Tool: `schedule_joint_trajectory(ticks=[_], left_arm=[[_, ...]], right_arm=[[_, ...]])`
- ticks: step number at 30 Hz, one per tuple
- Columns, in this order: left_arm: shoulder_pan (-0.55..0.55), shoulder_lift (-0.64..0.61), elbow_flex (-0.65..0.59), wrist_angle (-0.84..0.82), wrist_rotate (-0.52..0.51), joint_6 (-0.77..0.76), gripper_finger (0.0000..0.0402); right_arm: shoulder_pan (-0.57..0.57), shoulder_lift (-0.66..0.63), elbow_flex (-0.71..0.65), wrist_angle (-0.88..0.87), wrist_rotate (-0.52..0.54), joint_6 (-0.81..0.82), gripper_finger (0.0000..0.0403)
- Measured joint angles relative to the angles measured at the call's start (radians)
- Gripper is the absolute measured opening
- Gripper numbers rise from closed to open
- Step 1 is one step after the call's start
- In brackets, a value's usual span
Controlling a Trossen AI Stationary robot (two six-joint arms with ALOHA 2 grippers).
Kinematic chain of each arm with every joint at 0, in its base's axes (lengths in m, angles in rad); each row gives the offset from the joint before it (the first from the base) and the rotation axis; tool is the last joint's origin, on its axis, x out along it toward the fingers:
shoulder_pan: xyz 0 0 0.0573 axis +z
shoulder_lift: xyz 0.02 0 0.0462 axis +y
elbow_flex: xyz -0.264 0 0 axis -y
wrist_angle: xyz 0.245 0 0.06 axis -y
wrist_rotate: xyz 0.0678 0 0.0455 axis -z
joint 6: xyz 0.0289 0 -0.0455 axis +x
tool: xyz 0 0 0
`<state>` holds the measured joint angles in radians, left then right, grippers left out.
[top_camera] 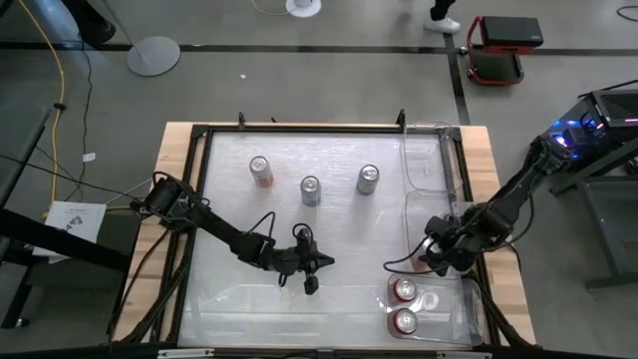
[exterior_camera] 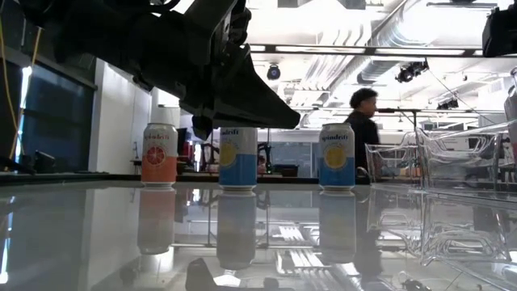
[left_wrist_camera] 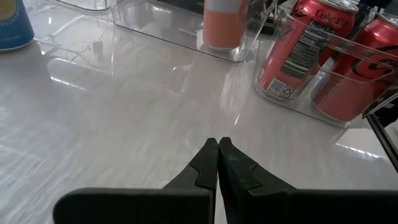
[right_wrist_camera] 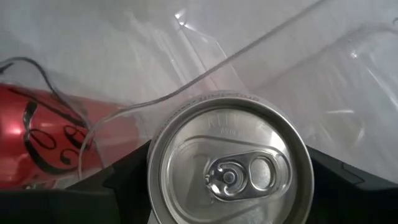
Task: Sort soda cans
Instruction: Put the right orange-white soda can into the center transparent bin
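Note:
Three cans stand upright on the white tabletop toward the far side: an orange one, a blue-and-yellow one and another. The low view shows them in a row. Two red cans stand in the near clear bin at the right. My right gripper is shut on an orange can inside the middle clear bin. My left gripper hovers shut over the table's near middle, touching nothing. My right gripper pinches the orange can just below its silver top, one dark finger on each side of the body. The fingers come from above, pointing down. The can is upright inside the bin; whether its base rests on the bin floor I cannot tell.
A third clear bin sits at the far right of the table. A black frame runs around the work surface. The bins' thin clear walls stand close around the held can. Open tabletop lies ahead of my left gripper.

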<state>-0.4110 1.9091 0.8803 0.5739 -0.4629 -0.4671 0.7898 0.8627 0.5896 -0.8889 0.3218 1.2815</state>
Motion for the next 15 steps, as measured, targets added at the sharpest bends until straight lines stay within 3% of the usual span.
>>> schedule_joint_trajectory(ticks=[8,15], left_arm=[[0.006,0.0,0.0,0.001,-0.001,-0.003,0.0],[0.019,0.0,0.0,0.001,0.002,-0.011,0.0]], right_arm=[[0.003,0.001,-0.004,0.034,0.004,-0.118,0.0334],[0.004,-0.001,-0.003,0.043,-0.012,-0.138,0.0343]])
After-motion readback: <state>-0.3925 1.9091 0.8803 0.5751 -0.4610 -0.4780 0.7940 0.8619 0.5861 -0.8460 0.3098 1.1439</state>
